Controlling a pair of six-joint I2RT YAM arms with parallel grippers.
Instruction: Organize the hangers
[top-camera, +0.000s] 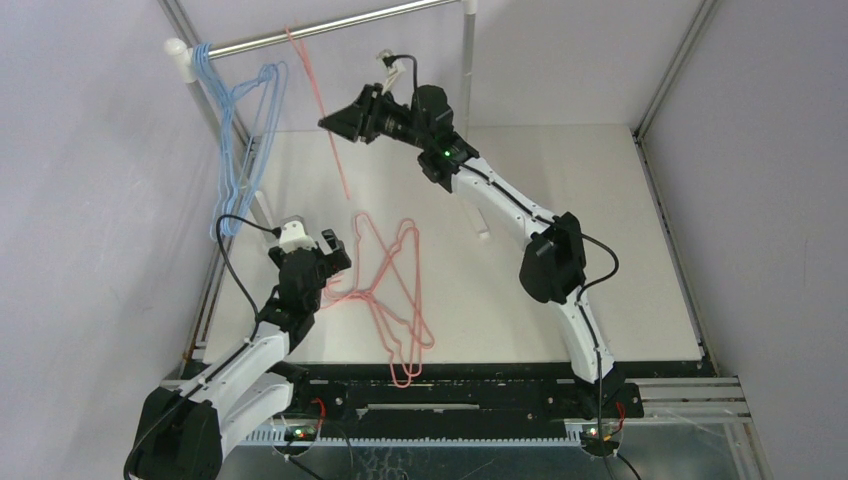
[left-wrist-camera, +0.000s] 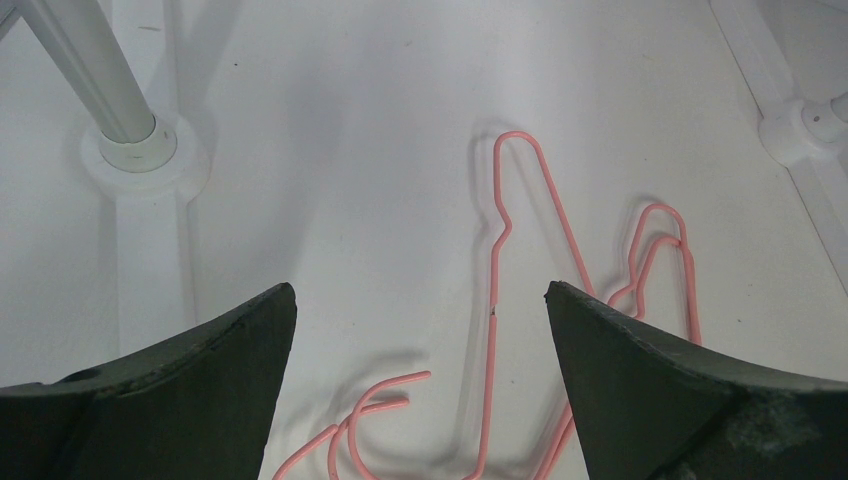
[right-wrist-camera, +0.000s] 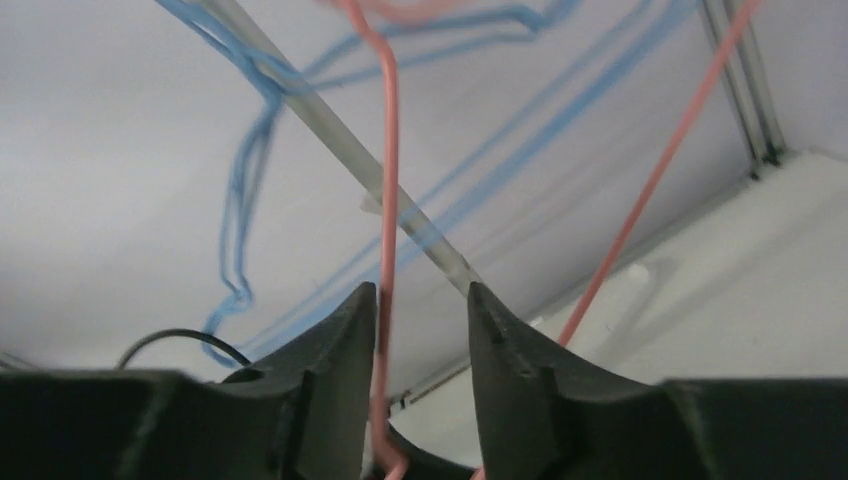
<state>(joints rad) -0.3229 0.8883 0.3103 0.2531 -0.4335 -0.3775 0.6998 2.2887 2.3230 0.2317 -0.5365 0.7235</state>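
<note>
Mid-sort at the rail: the right gripper (right-wrist-camera: 420, 300) is raised, jaws parted. One wire of a pink hanger (right-wrist-camera: 388, 200) runs up between the fingers, close against one inner face and not pinched, so the hold looks released. From those fingertips the hanger's hook lies above and ahead, over the rail (top-camera: 330, 25). Its body drops below them, slanting toward the table (top-camera: 620, 180), with the long axis near vertical. Beyond that gripper, at the rail's far end, hang the blue hangers (top-camera: 212, 70), hooks up.

The left gripper (left-wrist-camera: 420, 295) hovers low with its jaws spread wide, holding nothing. Just ahead of and beneath its fingers, the loose pink hangers (left-wrist-camera: 497, 260) lie flat and overlapping on the table, some of their wire passing under the gap between the jaws. Two rounded ends point away from the gripper, toward the rail side, while a smaller curl lies close under the jaws. Which end is each hanger's hook cannot be told from here. Their long axes run roughly along the gripper's own reach.

The left arm is much the nearer to this pile, and the right gripper is high above it. Any pickup there would likely turn on dropping straight down over a single wire lying between the jaws. Tangled wires could lift together.
</note>
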